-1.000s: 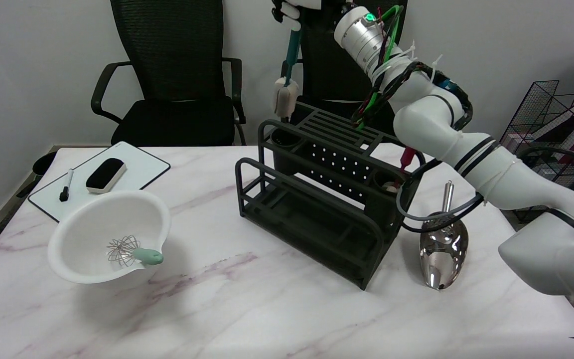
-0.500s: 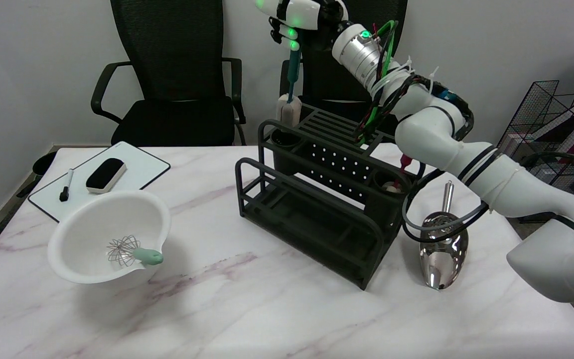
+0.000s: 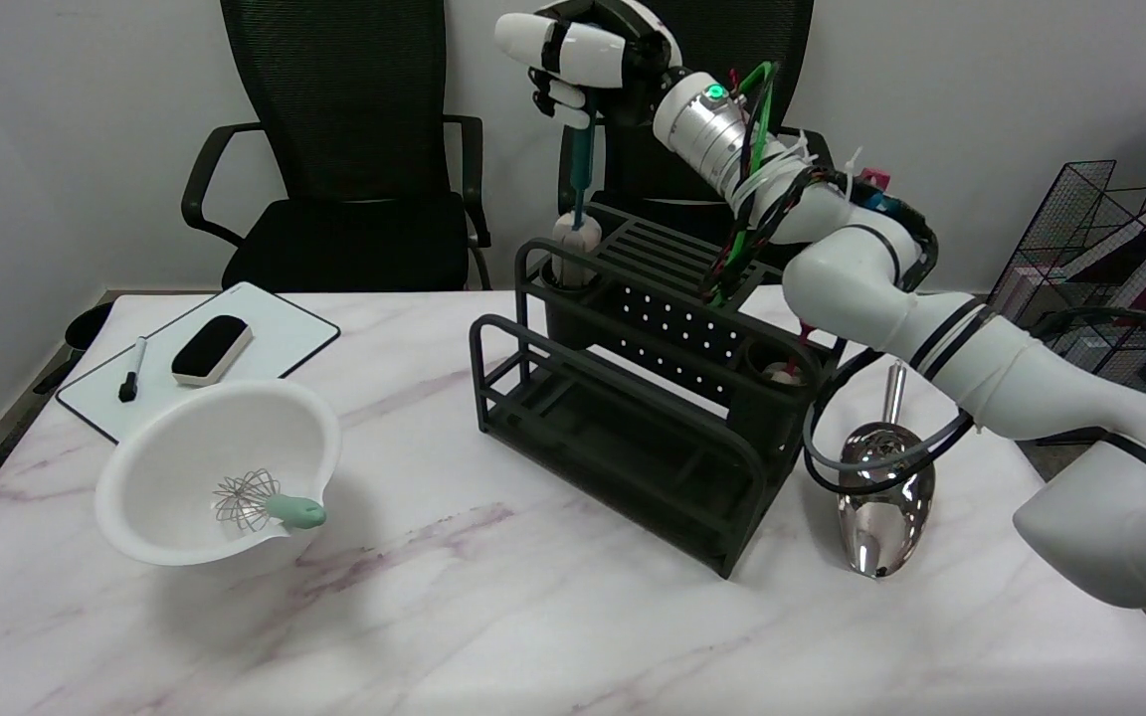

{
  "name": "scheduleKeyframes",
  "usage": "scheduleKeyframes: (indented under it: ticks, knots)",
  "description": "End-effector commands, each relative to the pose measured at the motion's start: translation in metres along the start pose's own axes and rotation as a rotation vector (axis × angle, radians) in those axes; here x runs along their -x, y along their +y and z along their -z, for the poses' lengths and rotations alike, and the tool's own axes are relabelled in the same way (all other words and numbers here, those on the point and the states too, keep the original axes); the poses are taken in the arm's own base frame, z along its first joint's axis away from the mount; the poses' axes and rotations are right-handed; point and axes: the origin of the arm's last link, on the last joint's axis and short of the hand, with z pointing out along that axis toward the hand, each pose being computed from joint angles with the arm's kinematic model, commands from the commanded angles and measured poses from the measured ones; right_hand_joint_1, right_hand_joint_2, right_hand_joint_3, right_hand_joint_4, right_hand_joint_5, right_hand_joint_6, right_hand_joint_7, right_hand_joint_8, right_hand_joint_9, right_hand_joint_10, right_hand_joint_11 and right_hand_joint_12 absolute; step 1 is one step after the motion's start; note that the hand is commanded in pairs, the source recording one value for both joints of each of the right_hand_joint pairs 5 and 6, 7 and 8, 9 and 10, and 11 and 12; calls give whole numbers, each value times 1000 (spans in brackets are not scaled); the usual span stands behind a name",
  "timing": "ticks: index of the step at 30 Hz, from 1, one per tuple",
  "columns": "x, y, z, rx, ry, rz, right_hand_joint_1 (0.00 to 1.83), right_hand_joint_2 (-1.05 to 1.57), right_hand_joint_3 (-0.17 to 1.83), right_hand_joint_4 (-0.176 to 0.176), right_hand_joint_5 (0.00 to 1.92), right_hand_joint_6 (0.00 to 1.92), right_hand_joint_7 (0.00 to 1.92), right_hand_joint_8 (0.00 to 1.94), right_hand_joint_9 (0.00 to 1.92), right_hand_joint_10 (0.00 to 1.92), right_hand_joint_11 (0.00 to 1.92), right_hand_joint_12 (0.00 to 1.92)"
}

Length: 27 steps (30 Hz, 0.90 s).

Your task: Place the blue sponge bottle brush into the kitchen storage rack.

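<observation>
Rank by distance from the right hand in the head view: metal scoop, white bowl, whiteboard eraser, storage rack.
From the right hand, which holds the bottle brush at the picture's top centre:
1. Storage rack, directly below the hand.
2. Whiteboard eraser, on the whiteboard at the left.
3. Metal scoop, right of the rack, and white bowl, left front: too close to call.

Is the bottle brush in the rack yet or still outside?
Partly in: the brush hangs upright from the right hand, sponge tip entering the rack's corner cup.
</observation>
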Motion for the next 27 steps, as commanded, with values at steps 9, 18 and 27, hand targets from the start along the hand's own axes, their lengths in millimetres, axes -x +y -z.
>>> scheduleKeyframes:
  ticks: [9,18,27]
  knots:
    - [11,38,-2,85,6,-25,1229,1510,537,0,1920,1920,1920,1920,1920,1920,1920,1920]
    - [12,42,-6,93,15,-20,1218,1524,520,0,1920,1920,1920,1920,1920,1920,1920,1920]
    - [15,52,-8,104,19,-19,1189,1562,497,0,1920,1920,1920,1920,1920,1920,1920,1920]
